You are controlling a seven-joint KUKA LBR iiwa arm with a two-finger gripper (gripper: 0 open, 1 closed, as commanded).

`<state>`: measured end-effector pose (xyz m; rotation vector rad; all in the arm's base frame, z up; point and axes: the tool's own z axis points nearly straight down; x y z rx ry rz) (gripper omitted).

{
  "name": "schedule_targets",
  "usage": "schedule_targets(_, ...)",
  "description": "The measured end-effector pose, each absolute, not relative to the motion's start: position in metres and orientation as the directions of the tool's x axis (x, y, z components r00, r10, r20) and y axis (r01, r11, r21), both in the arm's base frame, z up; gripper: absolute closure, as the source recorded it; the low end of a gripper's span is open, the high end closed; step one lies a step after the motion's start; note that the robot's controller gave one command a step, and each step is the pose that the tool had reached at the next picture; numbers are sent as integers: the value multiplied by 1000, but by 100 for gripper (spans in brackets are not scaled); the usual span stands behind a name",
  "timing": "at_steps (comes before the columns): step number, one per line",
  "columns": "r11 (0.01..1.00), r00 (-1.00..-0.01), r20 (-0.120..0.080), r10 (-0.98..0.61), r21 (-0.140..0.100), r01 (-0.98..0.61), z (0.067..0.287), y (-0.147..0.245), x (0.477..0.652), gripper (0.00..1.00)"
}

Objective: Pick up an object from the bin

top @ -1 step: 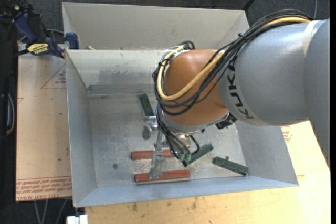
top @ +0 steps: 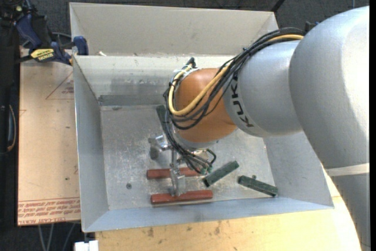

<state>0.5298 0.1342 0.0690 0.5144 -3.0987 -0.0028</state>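
Note:
My gripper (top: 175,184) hangs below the arm's wrist, low over the front middle of the bin floor. Its tip stands between two red-brown flat bars. One red-brown bar (top: 182,197) lies crosswise right at the tip, near the bin's front wall. The other red-brown bar (top: 160,174) lies just behind it, partly hidden by the gripper. A dark green bar (top: 222,173) lies tilted a little to the right of the gripper.
A second dark green bar (top: 257,185) lies further right near the front right wall. The arm and its cables cover the bin's middle and right. The left quarter of the floor is bare metal.

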Motion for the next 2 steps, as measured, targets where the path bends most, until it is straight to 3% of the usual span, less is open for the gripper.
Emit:
schedule_targets(1, 946, -946, -2, -323, 2, -323, 70, 134, 530, 100)
schedule_targets(2, 955, -955, -10, -298, 0, -298, 216, 138, 510, 100)
